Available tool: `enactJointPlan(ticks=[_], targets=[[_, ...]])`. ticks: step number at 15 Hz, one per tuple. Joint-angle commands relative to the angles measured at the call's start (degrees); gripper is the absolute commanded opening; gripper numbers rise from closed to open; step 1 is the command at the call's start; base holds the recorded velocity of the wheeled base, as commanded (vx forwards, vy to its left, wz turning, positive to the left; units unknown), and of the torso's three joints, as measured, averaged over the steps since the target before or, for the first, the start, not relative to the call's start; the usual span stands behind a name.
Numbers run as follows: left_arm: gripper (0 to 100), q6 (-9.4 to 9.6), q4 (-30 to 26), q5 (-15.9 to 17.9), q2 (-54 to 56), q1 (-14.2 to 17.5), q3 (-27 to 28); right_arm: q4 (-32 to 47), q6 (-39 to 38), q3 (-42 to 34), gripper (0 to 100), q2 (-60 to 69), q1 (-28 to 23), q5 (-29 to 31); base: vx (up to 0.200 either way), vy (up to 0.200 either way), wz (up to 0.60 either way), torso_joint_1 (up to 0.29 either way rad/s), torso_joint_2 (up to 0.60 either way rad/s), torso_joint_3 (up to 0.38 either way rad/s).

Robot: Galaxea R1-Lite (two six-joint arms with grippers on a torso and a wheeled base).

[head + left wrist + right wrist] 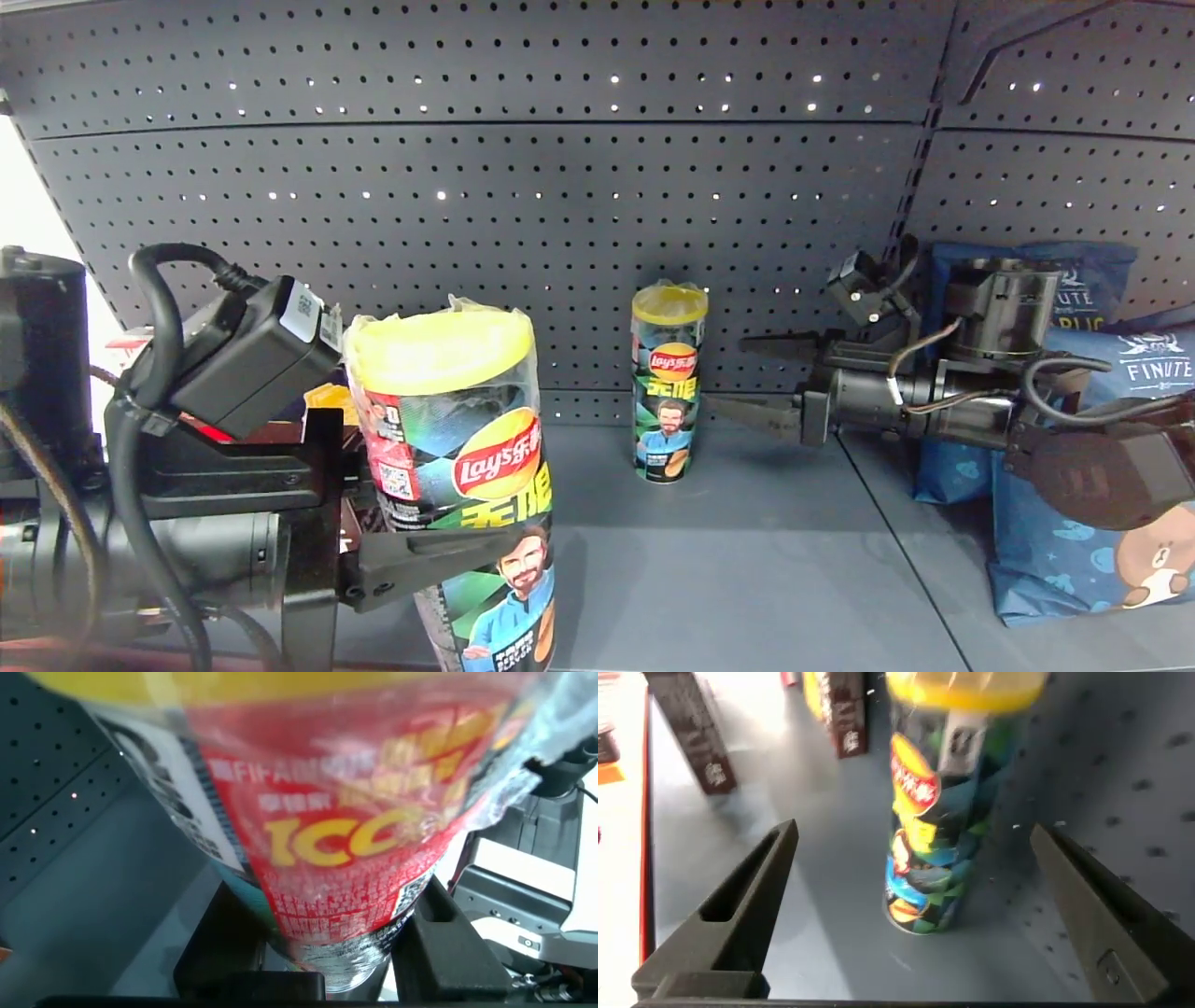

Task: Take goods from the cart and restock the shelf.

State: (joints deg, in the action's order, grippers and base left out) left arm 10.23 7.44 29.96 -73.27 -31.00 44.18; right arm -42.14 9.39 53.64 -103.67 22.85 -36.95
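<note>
Left claw (448,553) clenched on can 1 (457,420), upright at the shelf's (766,569) front-left edge; right claw (731,375) released, just beside can 2 (667,383) at the back edge. We judge it best to seat can 1 level near can 2 before letting go.

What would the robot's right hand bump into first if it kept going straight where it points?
Most likely the small chip can standing on the shelf. The open right hand aims at it; its wrist view shows the can between the fingers, distance unclear.
</note>
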Motion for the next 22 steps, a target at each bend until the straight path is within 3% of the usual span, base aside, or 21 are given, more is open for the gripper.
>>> enactJointPlan(ticks=[1,4,10,22], targets=[[0,-0.03,0.0,-0.1,-0.5,0.2,0.1,-1.6,0.0,0.3,100,-3.6,-0.1,-0.6,0.0,0.0,0.0,0.0,0.0,0.0],[0,-0.03,0.0,-0.1,-0.5,0.2,0.1,-3.6,0.0,1.7,100,-7.5,-0.3,-3.6,0.0,0.0,0.0,0.0,0.0,0.0],[0,-0.03,0.0,-0.2,-0.5,0.2,-0.5,-3.9,0.0,9.0,100,-15.9,-0.2,-4.1,0.0,0.0,0.0,0.0,0.0,0.0],[0,-0.03,0.0,-0.2,-2.1,0.2,-0.7,-4.3,-0.9,16.2,100,-23.4,0.7,-4.6,0.0,0.0,0.0,0.0,0.0,0.0]])
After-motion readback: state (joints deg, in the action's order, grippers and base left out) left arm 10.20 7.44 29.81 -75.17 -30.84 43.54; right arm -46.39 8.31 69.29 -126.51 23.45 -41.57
